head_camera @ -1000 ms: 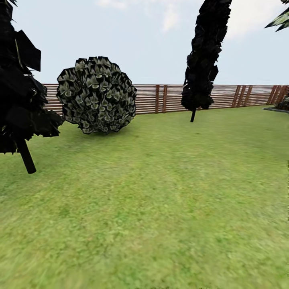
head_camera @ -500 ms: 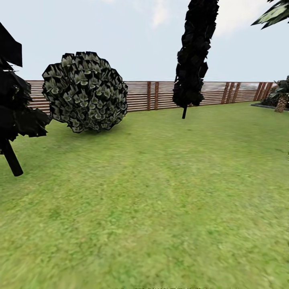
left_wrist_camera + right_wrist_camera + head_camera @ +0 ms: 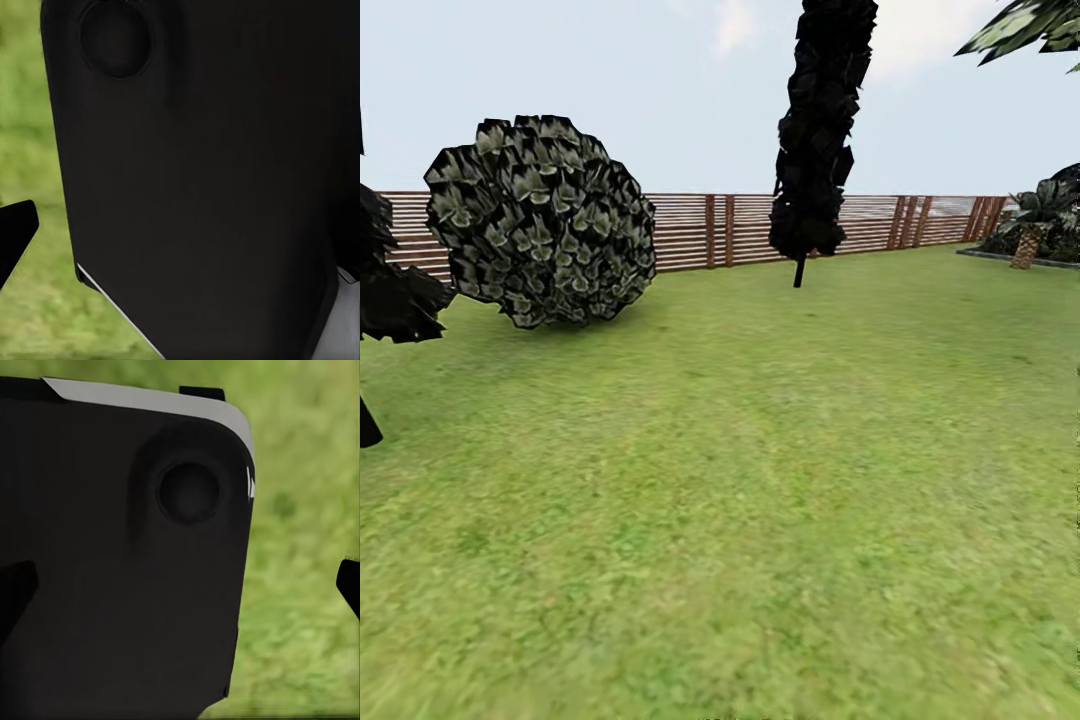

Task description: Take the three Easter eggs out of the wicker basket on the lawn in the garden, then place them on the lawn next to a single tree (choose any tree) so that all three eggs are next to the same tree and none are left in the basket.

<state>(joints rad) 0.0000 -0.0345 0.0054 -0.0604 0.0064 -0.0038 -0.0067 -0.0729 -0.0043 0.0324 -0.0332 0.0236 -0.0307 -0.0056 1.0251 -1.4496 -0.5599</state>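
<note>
Ahead, open lawn runs to the slatted fence. A round grey-green bush stands left; a thin black-trunked tree stands centre. A black panel blocks my wrist cameras; whether my claws are clenched, I cannot tell.

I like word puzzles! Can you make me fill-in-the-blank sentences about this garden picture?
1. The round bush stands in front of a wooden ____.
2. The ground is covered in green ____.
3. The thin tree has ____ leaves.
4. Above the fence the sky is pale ____.

Missing words: fence; grass; black; blue
</note>
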